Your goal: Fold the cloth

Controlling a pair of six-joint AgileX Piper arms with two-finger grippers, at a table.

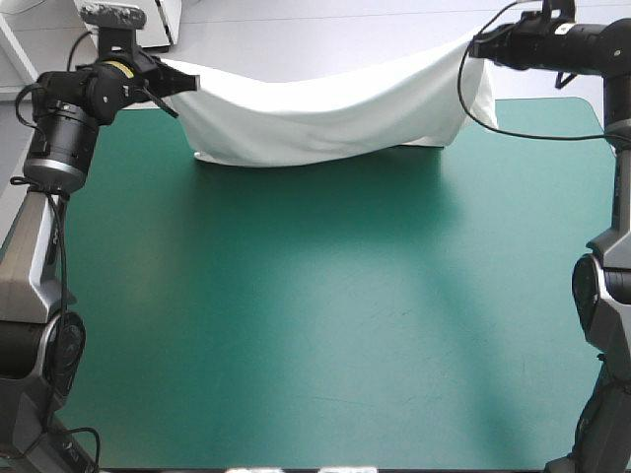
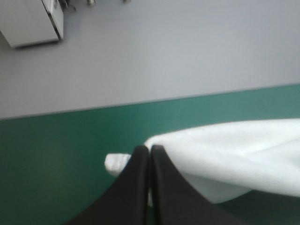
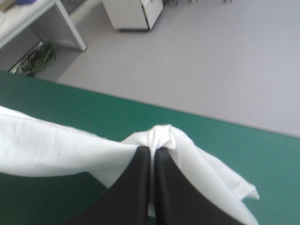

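Observation:
The white T-shirt hangs stretched between both grippers above the far edge of the teal-green table; its middle sags and its lower edge rests on the cover. My left gripper is shut on the shirt's left end, and in the left wrist view the gripper pinches cloth, with the T-shirt running off to one side. My right gripper is shut on the right end. In the right wrist view the gripper holds a bunched corner of the T-shirt, which spreads to both sides.
The table's far edge lies right under the hanging shirt, with grey floor beyond it. The wide teal-green cover stretches from the shirt toward the front edge.

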